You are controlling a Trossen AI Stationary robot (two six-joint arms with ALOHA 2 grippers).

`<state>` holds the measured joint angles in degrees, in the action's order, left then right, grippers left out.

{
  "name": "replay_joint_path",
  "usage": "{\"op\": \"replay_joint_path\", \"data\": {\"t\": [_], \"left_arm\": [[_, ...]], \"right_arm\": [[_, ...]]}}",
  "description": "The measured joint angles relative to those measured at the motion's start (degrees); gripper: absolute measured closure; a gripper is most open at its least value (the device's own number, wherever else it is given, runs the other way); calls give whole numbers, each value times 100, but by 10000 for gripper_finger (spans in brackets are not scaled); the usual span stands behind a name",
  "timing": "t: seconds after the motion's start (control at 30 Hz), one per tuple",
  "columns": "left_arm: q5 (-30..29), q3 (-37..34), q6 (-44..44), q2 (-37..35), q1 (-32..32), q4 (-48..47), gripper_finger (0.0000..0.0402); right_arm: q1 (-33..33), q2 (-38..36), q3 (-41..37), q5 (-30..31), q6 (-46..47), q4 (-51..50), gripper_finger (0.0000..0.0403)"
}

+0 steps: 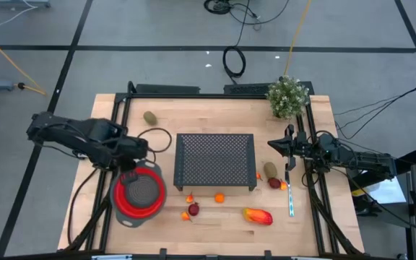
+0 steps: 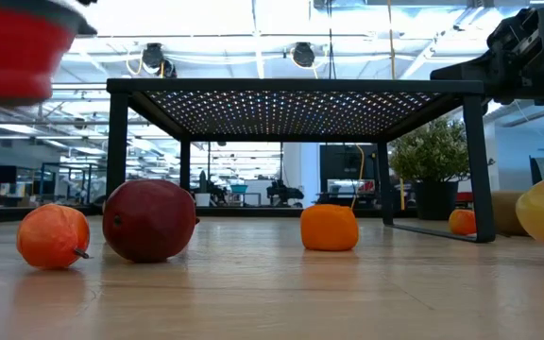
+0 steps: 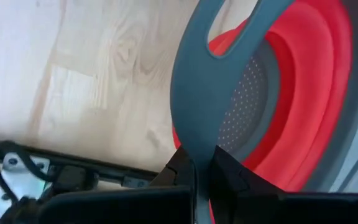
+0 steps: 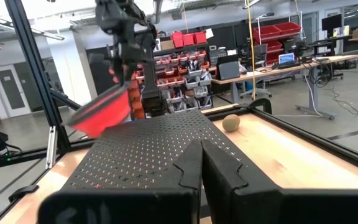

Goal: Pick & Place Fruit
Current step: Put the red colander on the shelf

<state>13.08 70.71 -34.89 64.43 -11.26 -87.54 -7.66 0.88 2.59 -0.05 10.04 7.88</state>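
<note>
Long fruit (image 1: 258, 215): red, orange and yellow, lying nearest the worktop's front edge, right of its middle.
Dark red fruit (image 1: 193, 209): near the front edge, left of the middle, with a small orange piece (image 1: 185, 215) touching it on the front-left side.
Orange balls: one (image 1: 219, 197) just in front of the rack's front edge, another (image 1: 190, 198) a little to its left; a third bit of orange (image 1: 258, 175) shows at the rack's front right leg.
Colander (image 1: 140, 193): red with a grey rim and perforated grey middle, over the front left part of the worktop; the low view shows it lifted clear of the wood (image 2: 12, 47).
Left hand (image 1: 130, 175): closed on the colander's grey handle (image 3: 197, 93), the two fingers pinching it from either side.
Rack (image 1: 215, 161): dark perforated metal stand on four legs, in the middle of the worktop.
Right-side fruit: a brown oval (image 1: 270, 170) and a dark red piece (image 1: 274, 183) touching, just right of the rack's front right corner.
Utensil (image 1: 292, 198): thin and pale-handled, lying near the right edge.
Right hand (image 1: 272, 144): closed on nothing, held above the worktop beside the rack's right side.
Second brown oval (image 1: 150, 117): alone toward the back left corner.
Plant (image 1: 288, 96): leafy green, at the back right corner.
Worktop (image 1: 215, 238): pale wood inside a black frame.
</note>
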Motion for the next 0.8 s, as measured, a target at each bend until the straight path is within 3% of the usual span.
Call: {"op": "replay_joint_path", "data": {"t": [0.23, 0.53, 0.8], "left_arm": [[-122, 671, -211, 5, -1, -206, 395], [-186, 833, -475, 6, 3, -163, 395], [-155, 833, -2157, 5, 283, 553, 395]], "right_arm": [[0, 0, -2, 0, 0, 2, 403], [0, -1, -1, 0, 2, 2, 403], [0, 0, -1, 9, 2, 3, 403]]}}
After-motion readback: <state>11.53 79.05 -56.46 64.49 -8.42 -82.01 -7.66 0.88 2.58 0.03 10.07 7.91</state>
